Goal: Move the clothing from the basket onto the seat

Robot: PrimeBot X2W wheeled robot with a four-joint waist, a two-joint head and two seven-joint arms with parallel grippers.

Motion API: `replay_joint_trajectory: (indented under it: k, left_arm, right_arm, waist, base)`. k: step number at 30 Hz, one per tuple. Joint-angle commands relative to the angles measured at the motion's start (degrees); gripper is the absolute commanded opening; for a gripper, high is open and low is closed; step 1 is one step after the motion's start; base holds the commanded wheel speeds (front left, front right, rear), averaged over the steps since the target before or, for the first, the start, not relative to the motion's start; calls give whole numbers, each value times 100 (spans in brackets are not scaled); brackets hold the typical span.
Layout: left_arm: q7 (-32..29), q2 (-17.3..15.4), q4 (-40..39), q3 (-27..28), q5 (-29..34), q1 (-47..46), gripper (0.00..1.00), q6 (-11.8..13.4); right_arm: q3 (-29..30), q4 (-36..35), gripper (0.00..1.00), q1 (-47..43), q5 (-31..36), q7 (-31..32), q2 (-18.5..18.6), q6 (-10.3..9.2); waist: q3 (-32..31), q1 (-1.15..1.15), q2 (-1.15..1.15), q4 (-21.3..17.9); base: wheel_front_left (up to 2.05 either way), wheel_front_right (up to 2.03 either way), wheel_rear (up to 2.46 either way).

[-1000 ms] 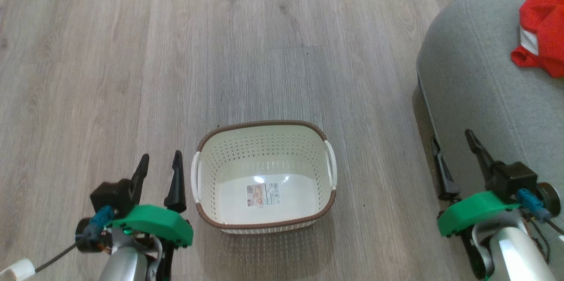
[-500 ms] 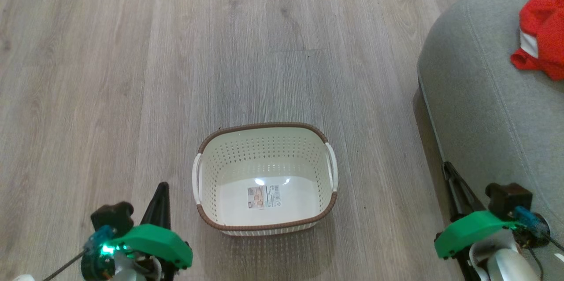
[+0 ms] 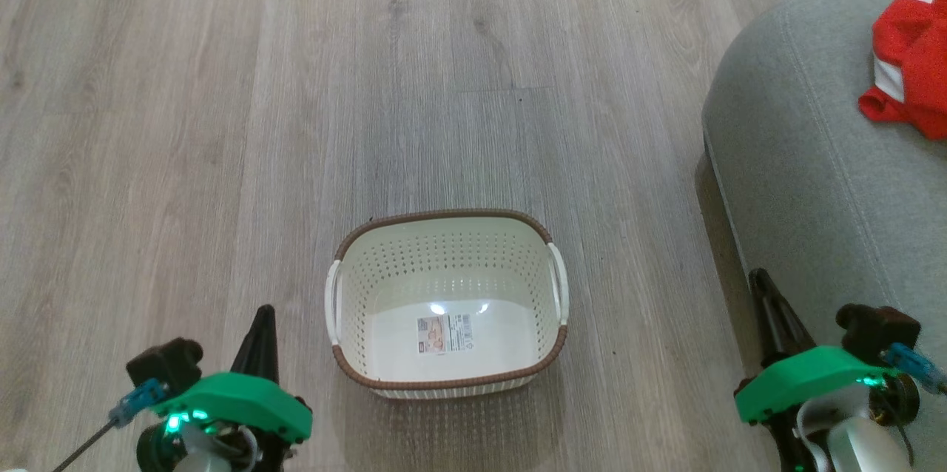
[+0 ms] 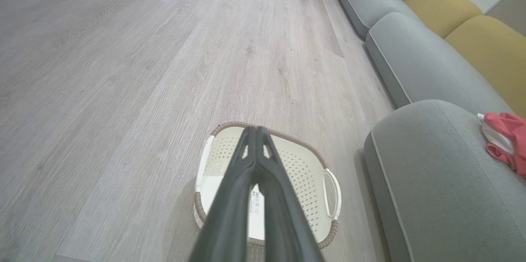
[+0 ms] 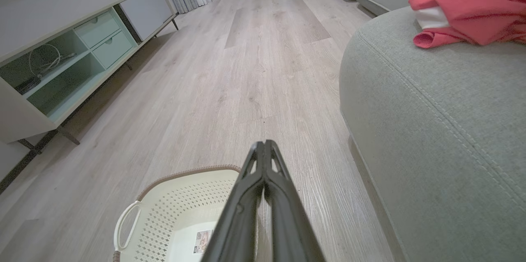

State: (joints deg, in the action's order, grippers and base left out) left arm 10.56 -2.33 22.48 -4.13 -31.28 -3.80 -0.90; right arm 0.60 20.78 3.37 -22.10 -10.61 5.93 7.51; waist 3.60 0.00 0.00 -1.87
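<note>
Red clothing [image 3: 914, 65] is seen bunched on the grey seat [image 3: 806, 161], back from its rounded corner, well apart from the cream basket [image 3: 444, 214] set on the wood floor [image 3: 222, 87]. The left gripper [image 4: 255, 130] and right gripper [image 5: 265, 143] are shown clenched, fingers pressed together.

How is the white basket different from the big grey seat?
The basket is cream-white with little holes and a brown rim; the seat is plain grey fabric with stitched seams. The basket is much smaller than the seat. The basket holds nothing but a label sticker, while the seat has the red clothing lying on it. Both have rounded corners.
</note>
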Motion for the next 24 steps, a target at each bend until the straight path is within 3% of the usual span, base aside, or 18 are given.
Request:
replay_joint_trajectory:
  k: [1, 24]
  left_arm:
    - [-22, -16, -215, 95, -132, -217, 0, -34]
    - [-409, -25, -360, 319, -1505, -222, 0, -178]
  right_arm:
    - [34, -207, 0, 217, -160, 28, 23, 0]
    - [163, -316, 0, 231, -1738, 415, -53, -1]
  waist:
    - [-3, 0, 0, 2]
    - [-81, 0, 0, 45]
  base:
    - [0, 0, 0]
    - [0, 0, 0]
